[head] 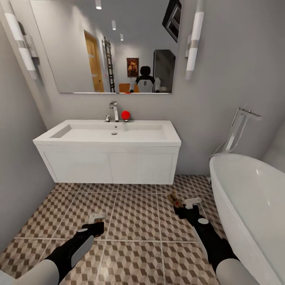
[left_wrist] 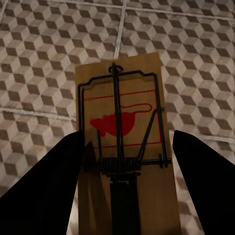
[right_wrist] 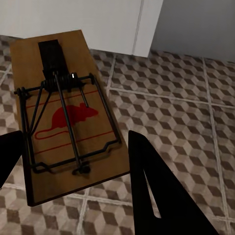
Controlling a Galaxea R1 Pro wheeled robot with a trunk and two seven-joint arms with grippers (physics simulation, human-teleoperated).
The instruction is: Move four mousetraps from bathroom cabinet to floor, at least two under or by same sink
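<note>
Mousetraps: two show, one with each arm, both low over the floor (head: 134, 213) in front of the sink (head: 111, 136).
Left trap (left_wrist: 122, 142): a brown board with wire bar and red mouse print, lying between the left gripper (head: 96, 221) fingers (left_wrist: 54, 181); in the head view it barely shows, as a bit of brown by the fingers.
Left gripper: fingers sit at both long edges of the board, so it looks clamped on the trap, though actual contact is hard to confirm.
Right trap (right_wrist: 68, 117): the same kind of board, seen in the head view just ahead of the right gripper (head: 189, 206), near the vanity's right corner and beside the bathtub (head: 245, 198).
Right gripper: one dark finger (right_wrist: 156, 191) stands beside the board's edge, another at the far edge; it still grips the board.
Board height: the right trap seems tilted and close to the tiles; it is still held.
Why here: both arms reach toward the sink, likely because two traps must end next to it on the same floor.
Step in hand: carrying both traps toward the sink, by my judgement.
Risk: a tilted board may flip on release.
</note>
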